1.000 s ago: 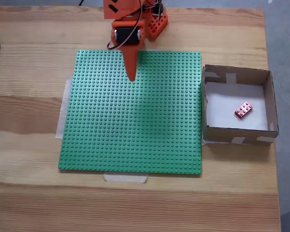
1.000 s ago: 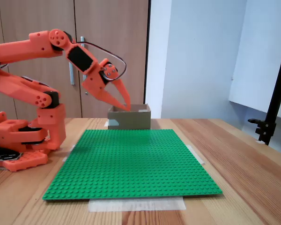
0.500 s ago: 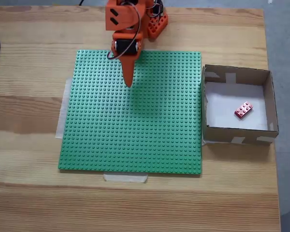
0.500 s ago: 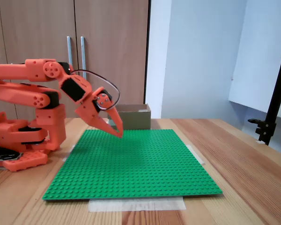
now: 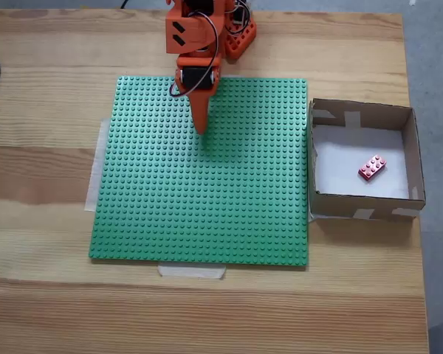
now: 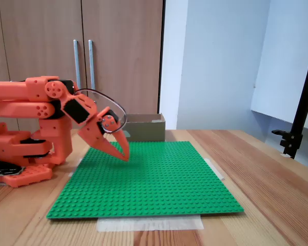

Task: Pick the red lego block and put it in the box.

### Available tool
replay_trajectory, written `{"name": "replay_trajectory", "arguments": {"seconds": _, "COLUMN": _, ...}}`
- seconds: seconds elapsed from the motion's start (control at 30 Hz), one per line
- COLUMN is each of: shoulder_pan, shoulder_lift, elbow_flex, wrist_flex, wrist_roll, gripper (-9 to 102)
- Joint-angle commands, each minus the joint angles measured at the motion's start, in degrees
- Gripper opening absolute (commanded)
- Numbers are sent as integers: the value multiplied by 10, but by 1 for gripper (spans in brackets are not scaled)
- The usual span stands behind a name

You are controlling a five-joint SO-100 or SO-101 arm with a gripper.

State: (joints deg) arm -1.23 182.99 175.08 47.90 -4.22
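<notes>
wooden bench (image 5: 52, 310) carries everything. large green studded baseplate (image 5: 207, 206) taped flat at its edges, likely so it stays put. square brown cardboard box (image 5: 413, 147) sits just beside baseplate's right edge in top-down fixed view. orange arm folded low over baseplate's far side, hand (image 5: 201, 127) pressed together, empty, tips near studs (image 6: 125, 156). small red lego block (image 5: 372, 167) lies on box's white floor: task looks done.

My arm (image 6: 36, 97) is orange plastic with black servo blocks, a looping black cable, and a pointed orange claw (image 6: 124, 155).
</notes>
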Motion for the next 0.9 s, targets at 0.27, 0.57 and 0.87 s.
{"name": "replay_trajectory", "arguments": {"seconds": 0.27, "shoulder_pan": -4, "shoulder_lift": 17, "elbow_flex": 21, "wrist_flex": 11, "wrist_roll": -4, "gripper": -1}}
{"name": "replay_trajectory", "arguments": {"seconds": 0.57, "shoulder_pan": 2, "shoulder_lift": 17, "elbow_flex": 41, "wrist_flex": 13, "wrist_roll": -31, "gripper": -1}}
{"name": "replay_trajectory", "arguments": {"seconds": 0.87, "shoulder_pan": 4, "shoulder_lift": 17, "elbow_flex": 56, "wrist_flex": 17, "wrist_roll": -33, "gripper": -1}}
